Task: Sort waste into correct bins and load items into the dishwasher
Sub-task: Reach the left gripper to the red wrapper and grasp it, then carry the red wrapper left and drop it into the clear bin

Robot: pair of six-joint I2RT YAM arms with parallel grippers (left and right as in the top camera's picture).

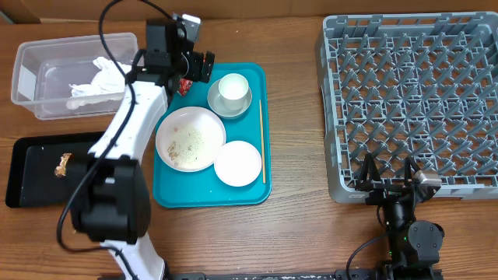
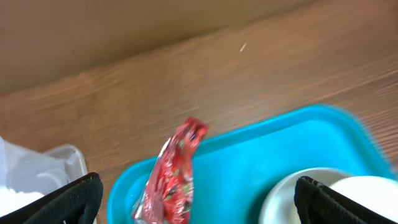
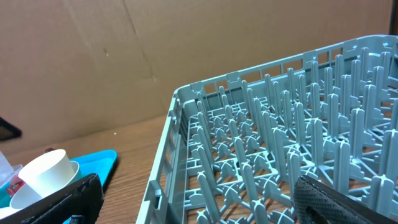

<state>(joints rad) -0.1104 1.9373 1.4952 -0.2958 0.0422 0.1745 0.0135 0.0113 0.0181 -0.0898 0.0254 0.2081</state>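
Left end effector [image 2: 199, 196] hangs wide open over the red wrapper [image 2: 169, 180] at the tray's [image 2: 249, 155] far-left corner. It should drop straight, centre on the wrapper, then close low around it.

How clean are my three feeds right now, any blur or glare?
Overhead: sharp and evenly lit, no glare on the table. Left wrist: smeared throughout, the red wrapper and the teal tray rim soft. Right wrist: dish rack crisp, but the near fingers are dark and out of focus.
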